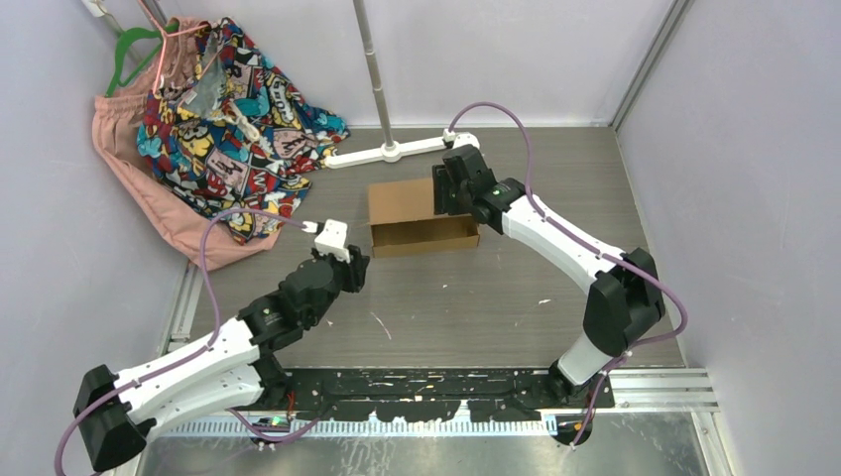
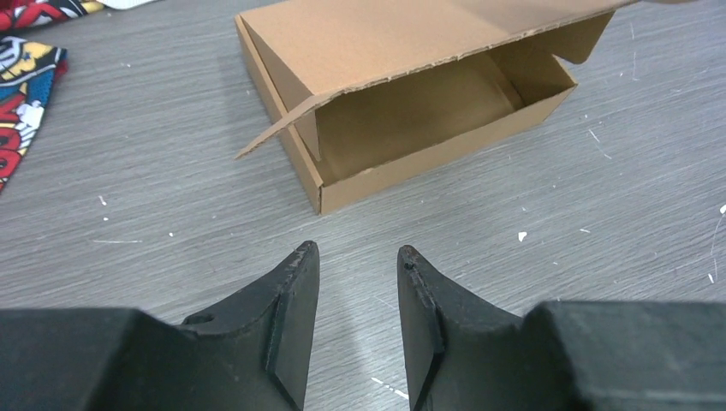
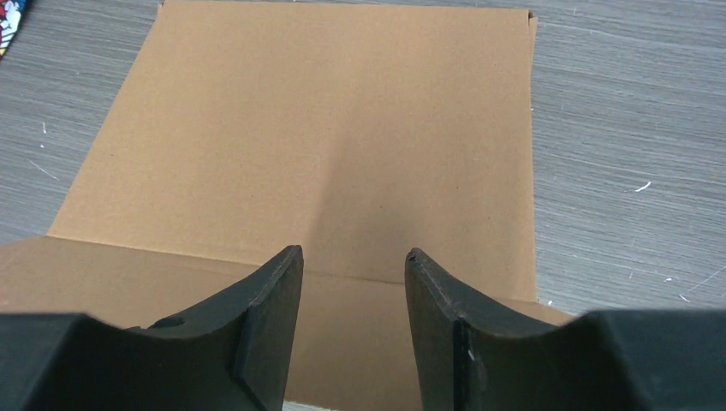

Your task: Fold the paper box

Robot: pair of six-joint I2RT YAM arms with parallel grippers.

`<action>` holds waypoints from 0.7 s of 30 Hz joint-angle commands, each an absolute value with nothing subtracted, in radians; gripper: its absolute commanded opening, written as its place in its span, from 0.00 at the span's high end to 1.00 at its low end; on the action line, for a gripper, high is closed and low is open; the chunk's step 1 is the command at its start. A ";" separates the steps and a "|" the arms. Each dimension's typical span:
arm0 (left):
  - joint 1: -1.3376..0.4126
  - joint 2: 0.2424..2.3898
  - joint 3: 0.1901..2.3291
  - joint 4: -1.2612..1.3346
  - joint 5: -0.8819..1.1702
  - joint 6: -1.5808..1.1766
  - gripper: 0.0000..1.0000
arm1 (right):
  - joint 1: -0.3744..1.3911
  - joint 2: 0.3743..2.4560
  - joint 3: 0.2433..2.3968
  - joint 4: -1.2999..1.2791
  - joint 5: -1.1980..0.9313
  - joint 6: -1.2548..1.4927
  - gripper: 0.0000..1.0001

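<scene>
Box (image 1: 409, 205) half-formed, lid open. Left fingers (image 2: 288, 300) parted, empty, just short of box front. Right fingers (image 3: 272, 304) parted, empty, above box lid.

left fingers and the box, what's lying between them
Only bare table, as the left wrist view shows; the left fingers stand short of the box, holding nothing.

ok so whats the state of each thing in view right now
paper box: tray formed, lid up, not shut
left end effector: open, empty, short of the box
right end effector: open, empty, at the lid
clothes: heaped, far left corner
</scene>
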State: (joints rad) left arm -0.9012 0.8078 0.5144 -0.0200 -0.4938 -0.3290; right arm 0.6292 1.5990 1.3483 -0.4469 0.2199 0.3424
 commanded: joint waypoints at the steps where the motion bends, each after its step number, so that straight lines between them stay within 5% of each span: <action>1: -0.908 0.770 0.572 -0.063 -0.542 -0.293 0.60 | 0.614 1.595 1.383 -0.426 0.168 0.332 0.47; 12: -0.895 1.002 0.878 -0.123 -0.642 -0.227 0.53 | 0.604 1.605 1.300 -0.411 0.144 0.327 0.47; 21: -0.755 1.168 0.981 -0.172 -0.494 -0.316 0.52 | 0.604 1.623 1.254 -0.391 0.140 0.331 0.47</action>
State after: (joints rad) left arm -0.8028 1.1316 0.9604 -0.1486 -0.5644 -0.2691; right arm 0.6067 1.6260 1.2701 -0.4320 0.1478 0.3416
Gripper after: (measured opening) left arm 0.477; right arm 0.530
